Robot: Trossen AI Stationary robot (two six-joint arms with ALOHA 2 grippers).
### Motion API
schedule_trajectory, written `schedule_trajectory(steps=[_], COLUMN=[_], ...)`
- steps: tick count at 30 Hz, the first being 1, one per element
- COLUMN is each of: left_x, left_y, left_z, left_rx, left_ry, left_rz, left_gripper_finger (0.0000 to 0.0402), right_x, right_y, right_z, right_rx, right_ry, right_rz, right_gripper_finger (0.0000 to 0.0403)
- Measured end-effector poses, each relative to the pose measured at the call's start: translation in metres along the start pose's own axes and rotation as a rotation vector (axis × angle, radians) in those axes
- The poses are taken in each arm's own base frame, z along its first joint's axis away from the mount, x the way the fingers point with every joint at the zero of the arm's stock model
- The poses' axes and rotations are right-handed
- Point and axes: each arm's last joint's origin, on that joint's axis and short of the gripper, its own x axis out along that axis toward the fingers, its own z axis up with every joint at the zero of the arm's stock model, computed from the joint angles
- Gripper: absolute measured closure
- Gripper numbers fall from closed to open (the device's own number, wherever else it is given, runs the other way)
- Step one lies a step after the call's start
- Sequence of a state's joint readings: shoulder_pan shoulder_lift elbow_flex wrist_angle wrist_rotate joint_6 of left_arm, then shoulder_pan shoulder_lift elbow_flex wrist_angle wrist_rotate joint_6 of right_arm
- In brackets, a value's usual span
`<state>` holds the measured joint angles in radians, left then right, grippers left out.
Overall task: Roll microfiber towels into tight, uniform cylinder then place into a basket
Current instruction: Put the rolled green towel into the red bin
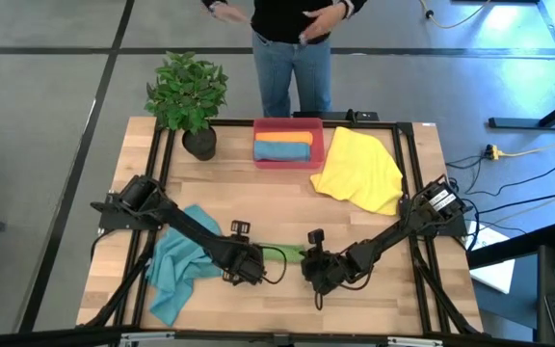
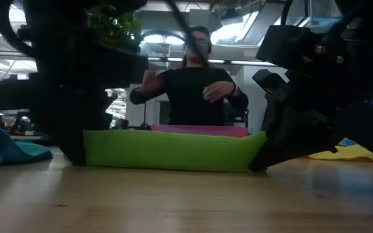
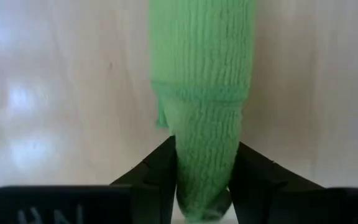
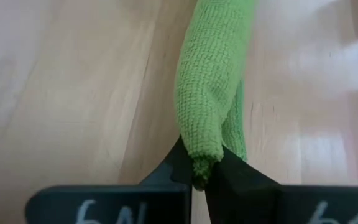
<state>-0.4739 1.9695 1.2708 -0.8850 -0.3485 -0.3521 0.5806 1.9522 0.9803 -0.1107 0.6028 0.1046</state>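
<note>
A green towel (image 1: 282,253), rolled into a long cylinder (image 2: 173,150), lies on the table near its front edge, between my two grippers. My left gripper (image 1: 251,265) is still closing on its left end and my right gripper (image 1: 313,267) is shut on its right end. The red-pink basket (image 1: 317,141) stands at the far middle with an orange roll (image 1: 283,136) and a teal-blue roll (image 1: 283,151) inside. A yellow towel (image 1: 359,170) lies spread at the far right. A teal-blue towel (image 1: 183,265) lies crumpled at the near left. My left gripper has the roll's left end (image 3: 205,163) between its two fingers (image 3: 160,171), coming down from above. The roll lies on the table. My right gripper pinches the roll's right end (image 4: 199,146) between its two fingers (image 4: 238,169), coming down at a slant from the table's right, along the roll. The end is squeezed narrow between them.
A potted plant (image 1: 189,96) stands at the far left corner. A person (image 1: 292,43) stands beyond the table's far edge, behind the basket. Bare wood shows between the green roll and the basket.
</note>
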Motion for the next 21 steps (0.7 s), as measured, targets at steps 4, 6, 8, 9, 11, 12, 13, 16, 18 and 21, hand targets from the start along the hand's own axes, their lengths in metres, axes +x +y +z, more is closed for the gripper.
schedule_trajectory(steps=[4, 6, 8, 9, 11, 12, 13, 16, 18, 21], left_x=[-0.0007, -0.0005, -0.0003, -0.0002, -0.0003, -0.0003, -0.0004, -0.0005, -0.0006, -0.0091], left_y=[0.0004, 0.0006, 0.0009, 0.0012, 0.0011, 0.0011, 0.0011, 0.0012, 0.0021, 0.0023], left_z=[-0.0010, -0.0007, 0.0002, 0.0003, 0.0009, 0.0009, 0.0012, 0.0020, 0.0023, 0.0013], left_rx=[-0.011, -0.007, -0.008, -0.009, -0.008, -0.003, 0.006, 0.015, 0.015, 0.031], left_ry=[0.013, 0.010, 0.003, 0.003, -0.003, -0.003, -0.006, -0.013, -0.026, -0.065], left_rz=[0.002, 0.004, 0.004, 0.005, 0.004, 0.005, 0.007, 0.009, 0.045, 0.091], left_gripper_finger=[0.0286, 0.0286, 0.0289, 0.0291, 0.0299, 0.0305, 0.0313, 0.0353, 0.0386, 0.0395], right_x=[0.0000, 0.0002, 0.0002, 0.0002, 0.0002, 0.0002, 0.0003, 0.0005, -0.0002, -0.0074], right_y=[0.0000, -0.0002, -0.0003, -0.0003, -0.0003, -0.0003, -0.0002, -0.0005, -0.0009, -0.0053], right_z=[0.0000, 0.0001, 0.0002, 0.0002, 0.0003, 0.0004, 0.0003, 0.0005, 0.0010, 0.0039], right_rx=[0.000, 0.001, 0.002, 0.002, 0.003, 0.003, 0.003, 0.015, 0.033, 0.071], right_ry=[0.000, 0.000, 0.000, -0.001, -0.001, -0.002, -0.002, -0.002, -0.005, -0.014], right_rz=[0.002, 0.001, 0.002, 0.001, 0.002, 0.002, 0.002, 0.001, 0.000, 0.021], right_gripper_finger=[0.0386, 0.0386, 0.0386, 0.0386, 0.0386, 0.0386, 0.0386, 0.0386, 0.0386, 0.0386])
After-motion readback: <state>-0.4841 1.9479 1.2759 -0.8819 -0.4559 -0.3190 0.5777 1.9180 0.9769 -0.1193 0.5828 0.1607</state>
